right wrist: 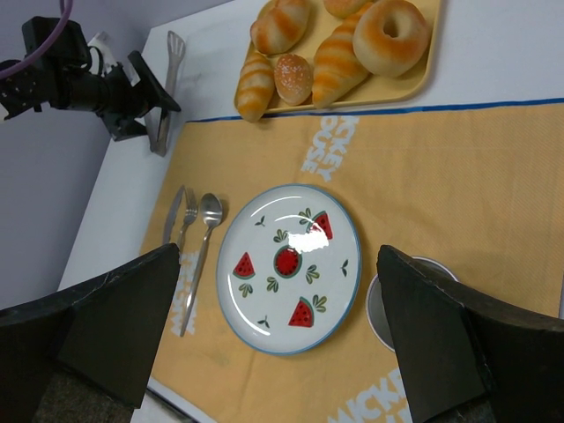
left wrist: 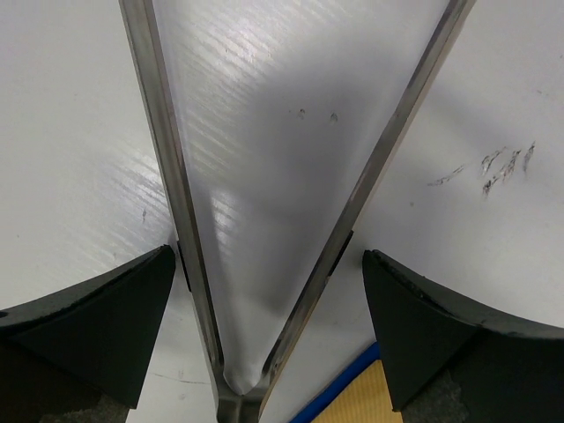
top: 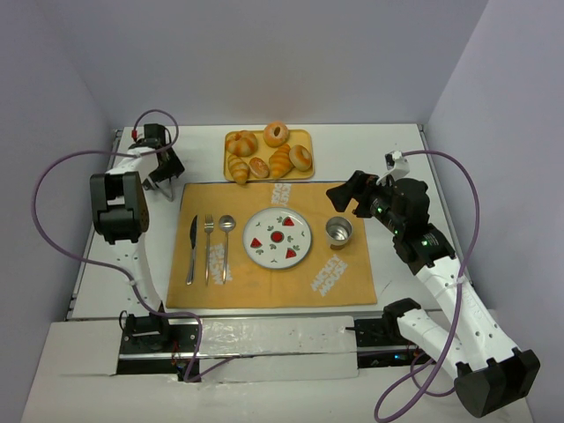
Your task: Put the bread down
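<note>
Beyond plate point(top: 300, 233): croissants point(top: 280, 160) crowded by doughnuts point(top: 277, 133) on tray point(top: 302, 137). Left: left claw point(left wrist: 269, 273) spread astride tongs point(left wrist: 176, 176). Right: right claw point(top: 342, 196) gaping near cup point(top: 338, 231).

Room: your white table point(top: 397, 150) sits boxed in on three sides.
You have a pale grey-lilac back wall point(top: 264, 62) and two side walls point(top: 44, 106) meeting the tabletop edges; light even, shadows soft, faint glare on the tabletop.
</note>
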`<control>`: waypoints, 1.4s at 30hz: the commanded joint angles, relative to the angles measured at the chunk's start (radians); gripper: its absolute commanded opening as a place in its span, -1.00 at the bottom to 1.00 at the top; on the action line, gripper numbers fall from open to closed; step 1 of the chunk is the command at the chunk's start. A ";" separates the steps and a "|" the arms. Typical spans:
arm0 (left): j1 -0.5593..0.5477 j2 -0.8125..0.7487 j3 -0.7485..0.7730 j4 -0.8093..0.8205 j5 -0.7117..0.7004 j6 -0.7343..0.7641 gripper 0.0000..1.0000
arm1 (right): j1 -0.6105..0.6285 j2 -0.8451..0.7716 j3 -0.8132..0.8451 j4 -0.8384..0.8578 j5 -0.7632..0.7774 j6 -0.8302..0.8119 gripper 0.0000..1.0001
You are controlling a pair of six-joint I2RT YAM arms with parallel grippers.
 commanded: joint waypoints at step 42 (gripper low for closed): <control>0.048 -0.018 0.016 0.004 0.157 0.047 -0.09 | 0.006 -0.003 -0.019 0.048 -0.013 0.012 1.00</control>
